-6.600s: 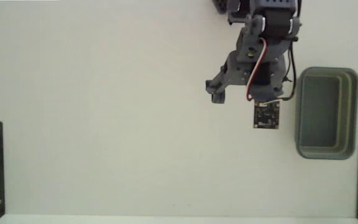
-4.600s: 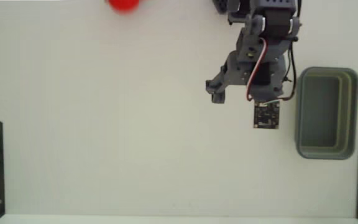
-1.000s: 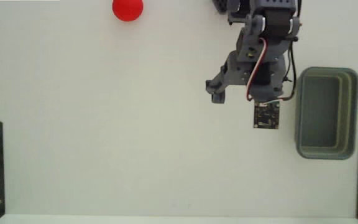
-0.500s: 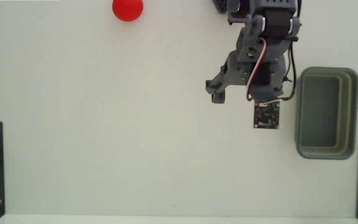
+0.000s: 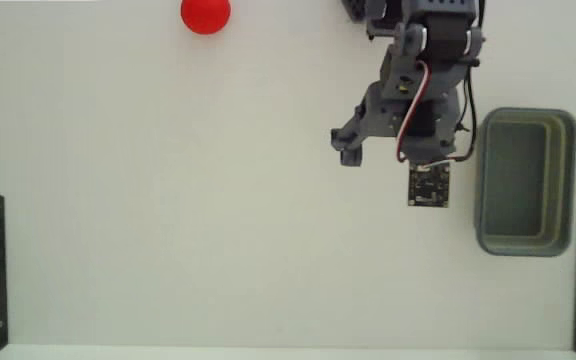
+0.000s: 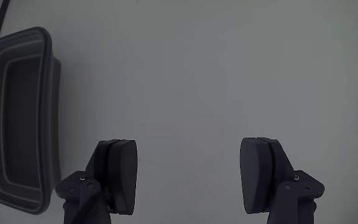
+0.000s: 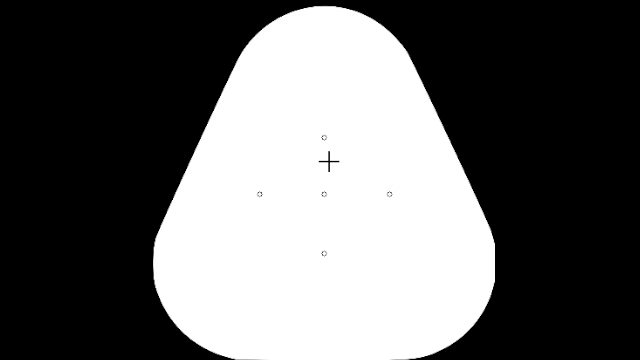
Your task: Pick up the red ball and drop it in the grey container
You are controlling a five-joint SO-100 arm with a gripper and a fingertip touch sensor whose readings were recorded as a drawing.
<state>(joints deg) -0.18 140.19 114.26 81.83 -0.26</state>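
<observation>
So on the white table (image 5: 168, 200) I've got the grey container (image 5: 525, 240) just right of the arm in the fixed view, gripper (image 6: 188, 174) spread wide and empty, red ball (image 5: 206, 15) well apart toward top-left, by the table's far edge.

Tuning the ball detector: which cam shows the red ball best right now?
The fixed view. The red ball sits whole at the top edge, left of the arm, bright against the white table. The wrist view misses it: only the open gripper, bare table and the grey container at its left edge.
</observation>
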